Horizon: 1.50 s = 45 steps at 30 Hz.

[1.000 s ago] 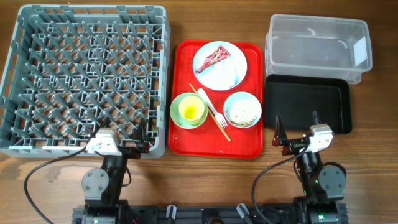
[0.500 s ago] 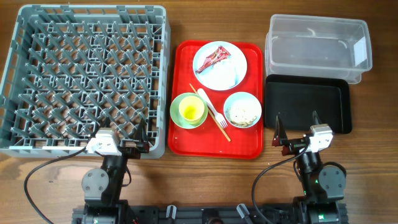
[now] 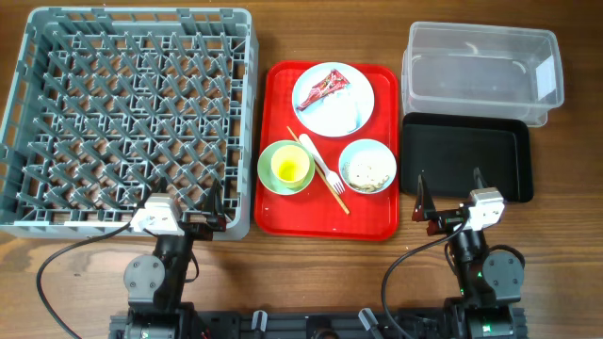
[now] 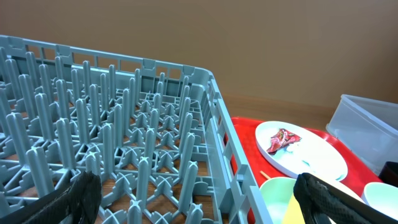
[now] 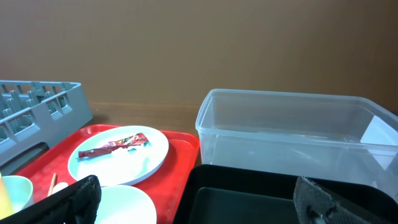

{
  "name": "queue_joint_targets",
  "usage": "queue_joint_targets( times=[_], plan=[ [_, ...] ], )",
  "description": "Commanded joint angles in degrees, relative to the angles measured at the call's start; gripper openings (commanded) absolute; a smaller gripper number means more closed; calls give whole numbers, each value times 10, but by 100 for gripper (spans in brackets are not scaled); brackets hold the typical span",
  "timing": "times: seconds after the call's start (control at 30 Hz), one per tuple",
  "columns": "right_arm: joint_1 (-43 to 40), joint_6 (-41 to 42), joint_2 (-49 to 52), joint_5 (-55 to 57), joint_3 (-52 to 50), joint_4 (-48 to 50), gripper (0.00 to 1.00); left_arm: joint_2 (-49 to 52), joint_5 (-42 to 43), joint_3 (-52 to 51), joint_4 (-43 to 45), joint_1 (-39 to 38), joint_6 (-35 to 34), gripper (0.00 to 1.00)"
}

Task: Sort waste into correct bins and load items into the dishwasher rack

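Crumpled wrapper [image 3: 322, 87] lies on white plate [image 3: 352, 113], scraps [image 3: 369, 172] in white bowl [image 3: 350, 154], yellow cup [image 3: 287, 168] inside green bowl [image 3: 267, 169].

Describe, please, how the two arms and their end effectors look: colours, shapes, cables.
The left arm and right arm are black, with round grey joint housings. Each carries a white block near the wrist. The left end effector and right end effector each have two black tapered fingers; the right one shows small red parts. A black cable loops beside each arm.
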Motion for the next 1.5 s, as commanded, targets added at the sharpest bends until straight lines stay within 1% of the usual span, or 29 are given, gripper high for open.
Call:
queue_joint_targets(
  times=[0.0,0.37,0.47,0.57,0.7,0.77,0.83,1.0,1.1,1.13,1.23,1.3,1.37,1.47],
  plan=[
    [-4,-6,-2,-9,0,2,100,-3,9,-3,-2,-2,9,100],
    [-4,-5,-2,-9,0,2,100,-3,5,-3,-1,-2,9,100],
    [-4,30,-1,-9,4,-7,100,-3,5,-1,-2,-2,7,100],
    [-4,43,8,-9,15,-19,100,-2,5,20,-19,-2,-4,100],
    [-4,70,58,-9,67,-49,100,36,2,99,-96,-2,-4,100],
    [-4,87,96,-9,110,-87,100,74,3,156,-142,-2,-8,100],
    [-4,86,132,-9,148,-119,100,107,3,198,-172,-2,-8,100],
    [-4,86,264,-28,275,-195,100,226,3,327,-284,-2,-8,100],
    [-4,84,354,-43,359,-260,100,310,3,401,-351,-2,-7,100],
    [-4,82,407,-54,408,-304,100,360,3,444,-392,-2,-7,100],
    [-4,76,514,-54,518,-401,100,433,9,509,-460,-2,-5,100],
    [-4,47,579,-54,590,-467,100,468,16,541,-494,-2,-5,100],
    [-4,35,643,-54,662,-520,100,485,16,552,-502,-2,-6,100],
    [-4,61,687,-70,687,-520,100,487,16,552,-501,-2,-6,100]
  ],
)
